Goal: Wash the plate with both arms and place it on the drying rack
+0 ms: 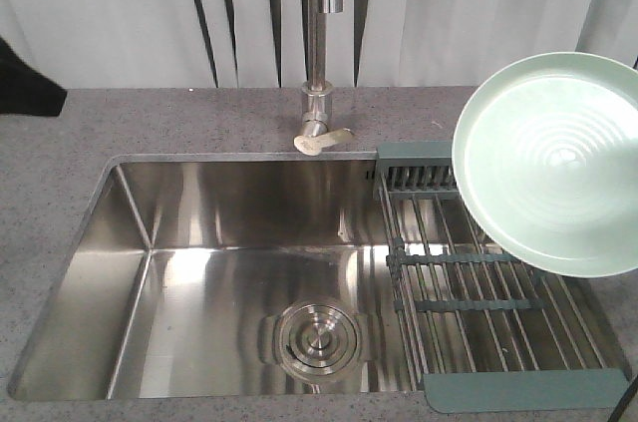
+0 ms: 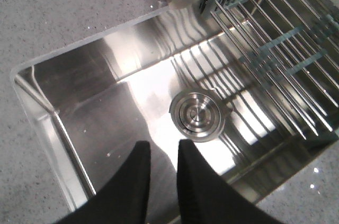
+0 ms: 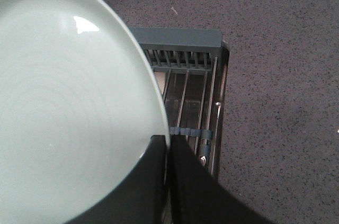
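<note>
hovering over speckled grey counter (image 3: 275,75), right fingers (image 3: 152,181) pinch the plate (image 3: 69,102); left fingers (image 2: 132,181) sit narrowly parted.

We see a kitchen: a rectangular stainless-steel sink basin (image 1: 199,242) with a round ringed drain (image 1: 317,338) is sunk into a speckled grey stone countertop (image 1: 199,118). A steel tap column (image 1: 321,43) rises behind it, and a steel-rod drying rack with grey-green plastic ends (image 1: 459,258) spans the basin's right side. White pleated curtains (image 1: 110,13) hang behind.
</note>
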